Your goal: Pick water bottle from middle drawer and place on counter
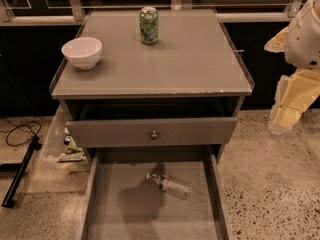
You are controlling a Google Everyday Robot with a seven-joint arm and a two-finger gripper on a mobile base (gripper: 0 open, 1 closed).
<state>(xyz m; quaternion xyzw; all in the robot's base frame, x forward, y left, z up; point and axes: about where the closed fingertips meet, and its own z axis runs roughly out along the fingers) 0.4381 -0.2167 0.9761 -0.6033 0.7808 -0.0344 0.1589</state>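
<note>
The water bottle [170, 185] lies on its side on the grey floor of the open middle drawer [125, 214], cap pointing to the upper left, label band near its middle. The counter [175, 69] is the flat grey cabinet top above it. My gripper [287, 114] hangs at the far right edge of the view, beside the cabinet's right side and above the speckled floor. It is well apart from the bottle and holds nothing that I can see.
A white bowl [82, 52] sits at the counter's left, a green soda can [148, 26] at its back middle. A closed drawer front with a round knob [154, 134] is above the open drawer. Clutter [67, 144], a cable [20, 129] and a black bar [17, 171] lie to the left.
</note>
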